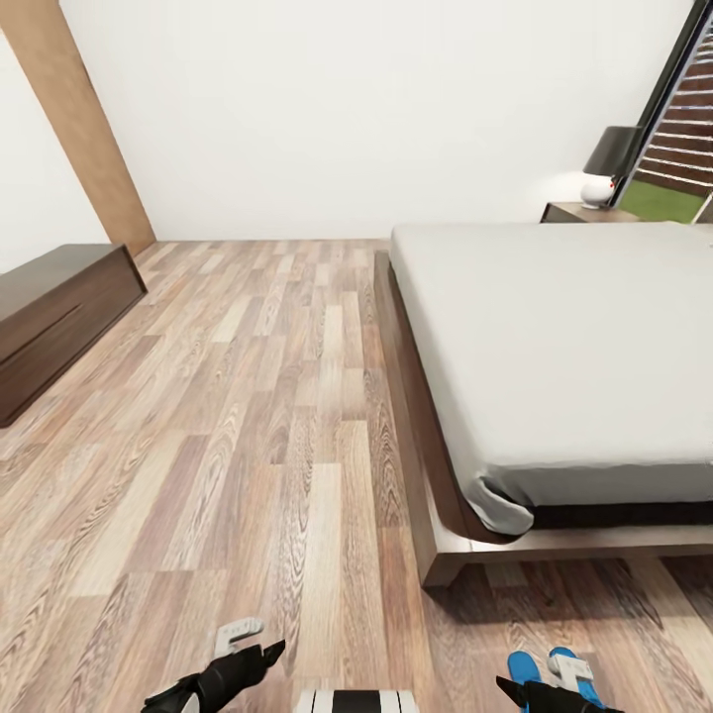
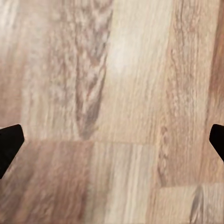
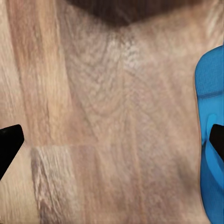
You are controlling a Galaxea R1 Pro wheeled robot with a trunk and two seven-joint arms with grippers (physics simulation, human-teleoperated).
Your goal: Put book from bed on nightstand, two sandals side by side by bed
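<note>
1. Head view counts one bed (image 1: 555,356) with a plain off-white mattress on a dark wooden frame, at the right of the wood-plank floor (image 1: 248,416).
2. One nightstand (image 1: 584,212) stands at the bed's far corner, carrying one lamp (image 1: 606,166) with a dark shade and white base.
3. One long low dark cabinet (image 1: 54,317) sits against the left wall, well apart from the bed.
4. Two blue sandals (image 1: 548,671) lie on the floor just off the bed's near corner, partly hidden by the right arm; right wrist view catches one sandal (image 3: 212,140) at its edge.
5. Left gripper (image 2: 112,144) is spread wide over bare planks, holding nothing.
6. Right gripper (image 3: 112,144) is also spread wide and empty, one fingertip (image 3: 217,140) over the sandal.
</note>
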